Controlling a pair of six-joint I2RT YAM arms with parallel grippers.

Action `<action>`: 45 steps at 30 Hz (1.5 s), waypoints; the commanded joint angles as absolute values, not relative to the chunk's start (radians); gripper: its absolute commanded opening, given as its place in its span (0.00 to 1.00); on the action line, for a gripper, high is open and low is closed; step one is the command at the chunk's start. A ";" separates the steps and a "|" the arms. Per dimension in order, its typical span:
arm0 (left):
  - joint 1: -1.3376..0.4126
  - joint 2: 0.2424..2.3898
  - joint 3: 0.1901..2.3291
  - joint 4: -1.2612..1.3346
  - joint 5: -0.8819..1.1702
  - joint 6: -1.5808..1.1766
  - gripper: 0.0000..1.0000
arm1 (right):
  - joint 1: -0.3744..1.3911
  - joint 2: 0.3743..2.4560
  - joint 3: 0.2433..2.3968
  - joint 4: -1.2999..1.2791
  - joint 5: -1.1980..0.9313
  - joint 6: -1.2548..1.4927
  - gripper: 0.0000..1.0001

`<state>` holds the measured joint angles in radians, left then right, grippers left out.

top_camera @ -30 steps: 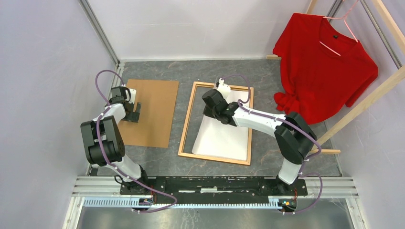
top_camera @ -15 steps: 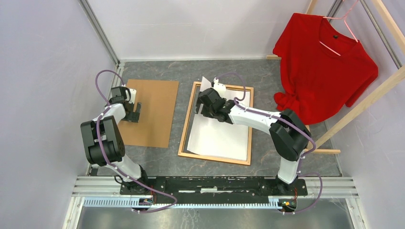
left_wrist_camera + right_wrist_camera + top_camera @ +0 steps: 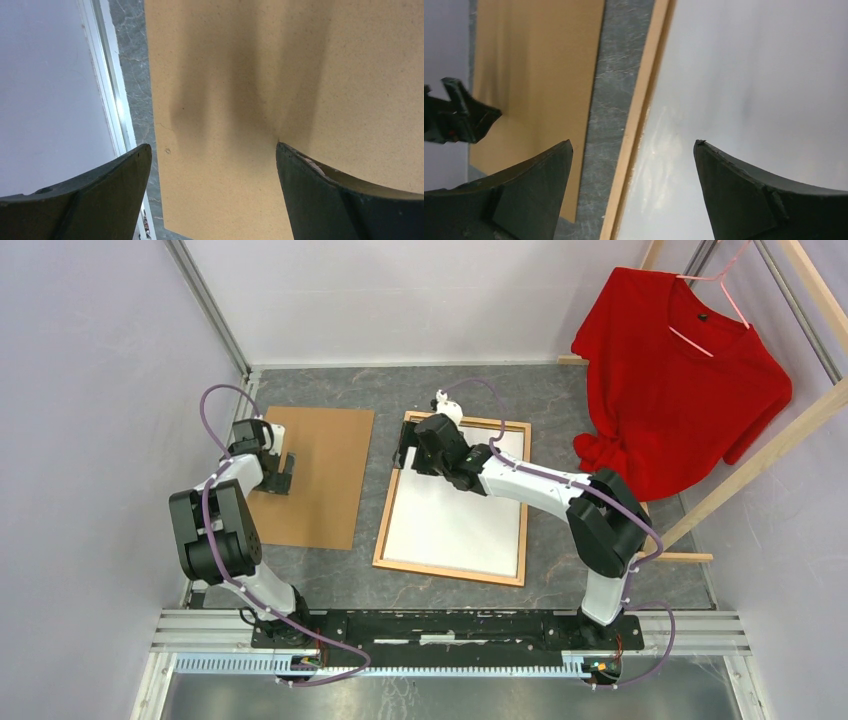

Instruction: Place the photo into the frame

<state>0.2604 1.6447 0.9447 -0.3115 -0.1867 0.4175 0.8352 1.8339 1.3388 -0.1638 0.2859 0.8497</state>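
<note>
The photo lies white side up, flat inside the orange-brown frame in the middle of the table. My right gripper hovers over the frame's far left corner, open and holding nothing. In the right wrist view its gripper straddles the frame's left rail, with the photo to the right of that rail. My left gripper stands open over the brown cardboard board; in the left wrist view the gripper has only the board beneath it.
A red shirt hangs on a pale wooden rack at the back right. A grey wall and a metal rail run just left of the cardboard board. The arms' base rail lines the near edge.
My right gripper has opened and let go of the photo, which slid left and dropped flat inside the frame. That gripper moved left to the frame's far left corner. The left arm stayed still.
</note>
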 commanded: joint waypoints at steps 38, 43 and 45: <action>0.316 1.872 0.965 -0.205 -0.199 0.363 0.84 | 0.940 2.363 1.734 0.016 0.103 1.032 0.98; 0.315 1.889 0.959 -0.244 -0.151 0.400 0.83 | 0.940 2.353 1.703 0.049 0.083 1.080 0.98; 0.315 1.900 0.960 -0.256 -0.136 0.412 0.83 | 0.940 2.342 1.692 0.087 0.062 1.100 0.98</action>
<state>0.3401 1.8317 1.0199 -0.0284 -0.3477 0.3893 0.9344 2.3386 1.7184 0.0380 0.0975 1.0382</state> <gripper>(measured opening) 0.831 0.982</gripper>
